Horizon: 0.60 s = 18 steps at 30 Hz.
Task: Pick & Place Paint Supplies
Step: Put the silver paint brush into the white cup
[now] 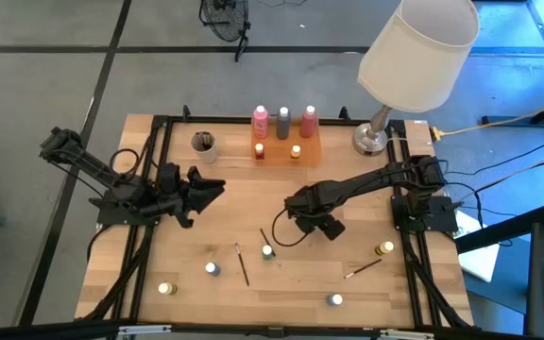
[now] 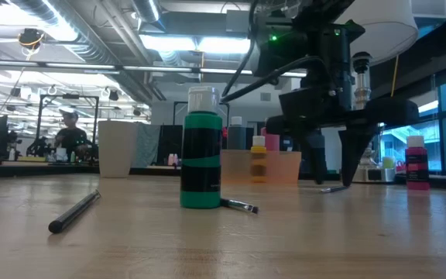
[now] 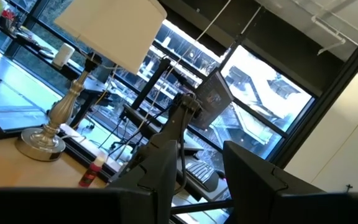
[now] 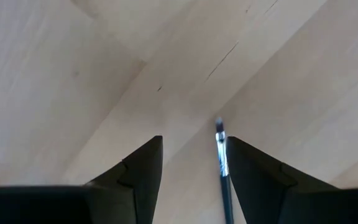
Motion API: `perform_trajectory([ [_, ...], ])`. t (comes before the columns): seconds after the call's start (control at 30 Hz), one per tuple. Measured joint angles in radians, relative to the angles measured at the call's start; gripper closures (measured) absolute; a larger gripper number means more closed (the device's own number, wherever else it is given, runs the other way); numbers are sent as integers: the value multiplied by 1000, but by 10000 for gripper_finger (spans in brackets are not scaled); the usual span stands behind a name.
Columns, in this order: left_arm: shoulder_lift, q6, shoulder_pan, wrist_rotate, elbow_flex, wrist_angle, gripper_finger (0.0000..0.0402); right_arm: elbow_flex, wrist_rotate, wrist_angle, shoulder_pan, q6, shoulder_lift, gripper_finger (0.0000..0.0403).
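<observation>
The work surface is a pale wooden table [image 1: 348, 198] in an open workshop with wide windows and a lamp [image 1: 414, 57] at its far right corner. At the far edge, a flat orange tray [image 1: 314, 146] holds three white-capped bottles [image 1: 283, 120] and two small pots. A beige cup [image 1: 203, 144] stands to the tray's left. Loose supplies lie on the near half of the table: several small pots, one of them [image 1: 267, 252] just beside the right arm, and thin dark brushes, one of them [image 1: 242, 264] lying toward the near edge.

The right gripper [image 4: 191, 163] is lowered over the table centre, jaws parted and holding nothing. A brush [image 4: 221, 155] lies on the wood between the fingers, its bristle tip pointing away and its handle close against one finger.

The left gripper [image 1: 213, 186] waits at the left side, raised clear of the table, jaws parted and empty.

Probable faults from this position:
- The brush lies off-centre in the gap. On closing, one finger is likely to meet it first and roll or push it aside.
- The brush is thin and flat on the wood. Fingertips that stop short of the surface may close above it.
- The nearby pot may be knocked during the lift.
</observation>
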Motion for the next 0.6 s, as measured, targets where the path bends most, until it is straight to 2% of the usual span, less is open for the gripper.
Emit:
perform_trajectory([
  [0.6, 7, -3, 0, 0, 0, 0, 274, 0, -34, 34, -34, -27, 0, 224],
])
